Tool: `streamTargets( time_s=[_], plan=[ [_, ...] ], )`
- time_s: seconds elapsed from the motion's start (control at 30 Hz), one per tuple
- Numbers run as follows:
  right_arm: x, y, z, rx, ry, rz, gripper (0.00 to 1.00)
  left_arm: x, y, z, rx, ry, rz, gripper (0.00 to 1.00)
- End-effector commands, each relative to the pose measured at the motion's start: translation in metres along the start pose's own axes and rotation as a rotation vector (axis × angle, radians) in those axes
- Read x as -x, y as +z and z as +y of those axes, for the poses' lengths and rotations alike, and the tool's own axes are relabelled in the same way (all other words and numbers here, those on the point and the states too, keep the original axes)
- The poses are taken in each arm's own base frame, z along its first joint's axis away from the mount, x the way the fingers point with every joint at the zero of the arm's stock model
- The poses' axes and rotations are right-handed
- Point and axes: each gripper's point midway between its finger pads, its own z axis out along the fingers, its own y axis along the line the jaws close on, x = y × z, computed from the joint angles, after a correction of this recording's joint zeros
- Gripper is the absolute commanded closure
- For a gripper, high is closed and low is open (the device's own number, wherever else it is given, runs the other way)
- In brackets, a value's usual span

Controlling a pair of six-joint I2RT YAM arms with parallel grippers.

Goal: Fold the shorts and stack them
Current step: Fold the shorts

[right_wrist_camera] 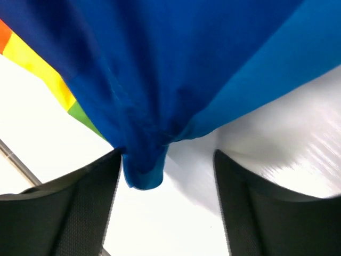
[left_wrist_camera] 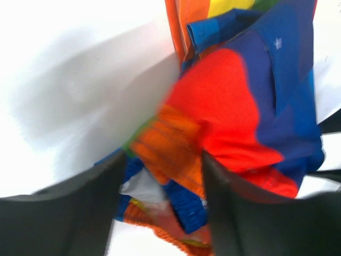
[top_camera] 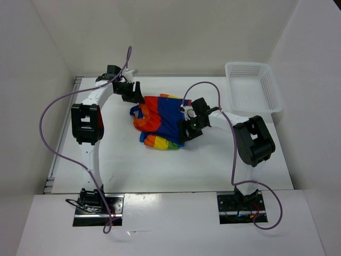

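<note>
The rainbow shorts (top_camera: 160, 121) lie crumpled in the middle of the white table, blue and red on top, with orange and yellow at the near left. My left gripper (top_camera: 133, 96) is at their far left corner. In the left wrist view (left_wrist_camera: 162, 160) its jaws are spread wide, with the shorts' orange and blue waistband (left_wrist_camera: 181, 176) between them. My right gripper (top_camera: 186, 130) is at the shorts' right edge. In the right wrist view (right_wrist_camera: 168, 157) it is open, and a blue fold of the shorts (right_wrist_camera: 144, 165) hangs against its left finger (right_wrist_camera: 80, 208).
A white lattice basket (top_camera: 253, 85) stands at the back right of the table. White walls enclose the table at the left, back and right. Purple cables loop over both arms.
</note>
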Motion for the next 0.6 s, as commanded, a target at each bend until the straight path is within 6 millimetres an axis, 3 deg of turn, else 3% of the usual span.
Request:
streamTargets(
  time_s=[0.0,0.03,0.07,0.13,0.17,0.2,0.23,0.3,0.33,0.4,0.47,0.57],
  plan=[
    [0.030,-0.034,0.011,-0.009,-0.108,-0.068,0.20,0.018,-0.012,-0.006,-0.013,0.040,-0.059,0.27],
    [0.038,-0.041,0.014,-0.009,-0.127,-0.084,0.16,0.024,-0.022,-0.013,-0.012,0.053,-0.074,0.23],
    [0.038,-0.050,0.018,-0.010,-0.140,-0.083,0.12,0.026,-0.028,-0.018,-0.011,0.059,-0.082,0.13],
    [0.051,-0.068,0.018,-0.030,-0.184,-0.117,0.05,0.034,-0.051,-0.034,0.003,0.082,-0.110,0.09],
    [0.054,-0.080,0.021,-0.049,-0.196,-0.142,0.03,0.032,-0.059,-0.038,0.020,0.081,-0.110,0.09],
    [0.062,-0.092,0.014,-0.080,-0.199,-0.178,0.02,0.016,-0.060,-0.040,0.018,0.060,-0.082,0.08],
    [0.065,-0.099,0.008,-0.115,-0.198,-0.202,0.02,0.012,-0.074,-0.049,0.031,0.065,-0.090,0.08],
    [0.078,-0.115,0.007,-0.154,-0.225,-0.283,0.00,-0.016,-0.072,-0.055,0.029,0.033,-0.034,0.08],
    [0.079,-0.114,0.001,-0.182,-0.202,-0.292,0.00,-0.046,-0.068,-0.052,0.036,-0.010,0.022,0.08],
    [0.092,-0.113,-0.005,-0.193,-0.170,-0.341,0.00,-0.074,-0.059,-0.061,0.018,-0.027,0.084,0.08],
    [0.101,-0.110,-0.013,-0.198,-0.097,-0.368,0.02,-0.095,-0.049,-0.062,0.001,-0.037,0.112,0.08],
    [0.121,-0.100,-0.019,-0.199,-0.051,-0.403,0.05,-0.097,-0.039,-0.055,0.049,0.005,0.093,0.07]
  ],
)
